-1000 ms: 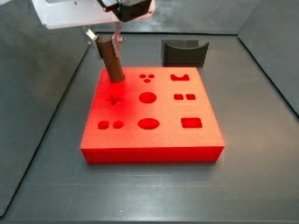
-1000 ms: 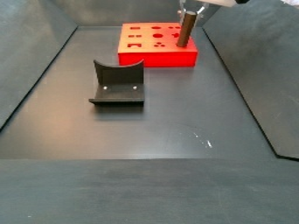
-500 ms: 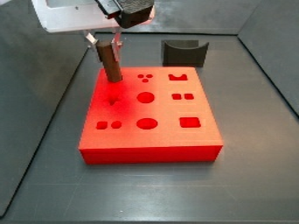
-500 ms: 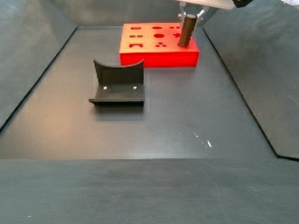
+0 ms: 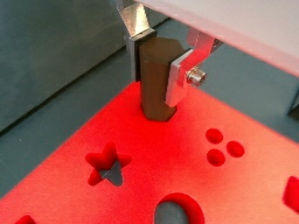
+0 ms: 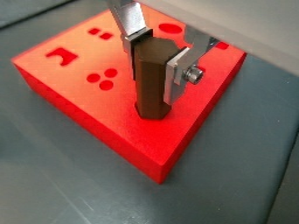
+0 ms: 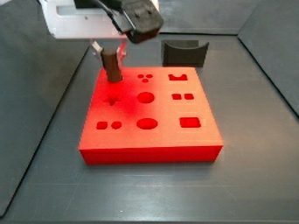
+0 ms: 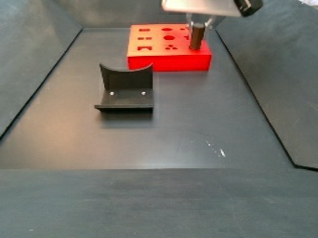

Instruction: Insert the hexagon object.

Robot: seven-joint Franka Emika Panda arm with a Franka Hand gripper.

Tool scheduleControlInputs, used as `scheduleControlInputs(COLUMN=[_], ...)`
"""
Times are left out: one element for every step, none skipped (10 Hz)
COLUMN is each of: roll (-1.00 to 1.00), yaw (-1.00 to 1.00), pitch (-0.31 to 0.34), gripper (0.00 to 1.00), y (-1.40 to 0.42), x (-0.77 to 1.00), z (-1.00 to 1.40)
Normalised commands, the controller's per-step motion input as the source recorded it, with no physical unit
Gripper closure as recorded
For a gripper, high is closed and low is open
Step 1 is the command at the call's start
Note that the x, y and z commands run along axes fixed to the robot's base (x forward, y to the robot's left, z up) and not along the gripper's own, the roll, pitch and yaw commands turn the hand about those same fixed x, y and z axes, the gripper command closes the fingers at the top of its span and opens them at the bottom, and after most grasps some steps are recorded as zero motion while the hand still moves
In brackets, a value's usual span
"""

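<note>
The hexagon object (image 7: 112,66), a brown six-sided peg, stands upright with its lower end in the red block (image 7: 176,140) near the block's far left corner. My gripper (image 7: 117,45) is shut on the peg's upper part, just above the block. In both wrist views the silver fingers (image 5: 177,77) (image 6: 176,73) clamp the peg (image 5: 155,87) (image 6: 149,83) on two flat sides, and its foot meets the red surface (image 5: 70,166) (image 6: 128,131). In a side view the peg (image 8: 196,37) stands at the block's (image 8: 174,63) right end.
The block has several shaped holes, among them a star (image 5: 105,166) close to the peg and three small round ones (image 5: 219,149). A dark grey curved holder (image 7: 184,52) (image 8: 125,88) stands on the grey floor apart from the block. Dark walls ring the floor.
My gripper has come down with the peg. Less of the peg shows between the fingers and the block than one second ago.
</note>
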Motion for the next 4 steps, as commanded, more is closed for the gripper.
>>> scheduleControlInputs(roll=[0.04, 0.19, 0.22, 0.00], yaw=[0.00, -0.01, 0.00, 0.00], pitch=[0.253, 0.196, 0.169, 0.000], gripper=[1.00, 1.00, 1.00, 1.00], y=[0.00, -0.07, -0.07, 0.00], x=[0.05, 0.09, 0.00, 0.00], z=[-0.66, -0.67, -0.35, 0.00])
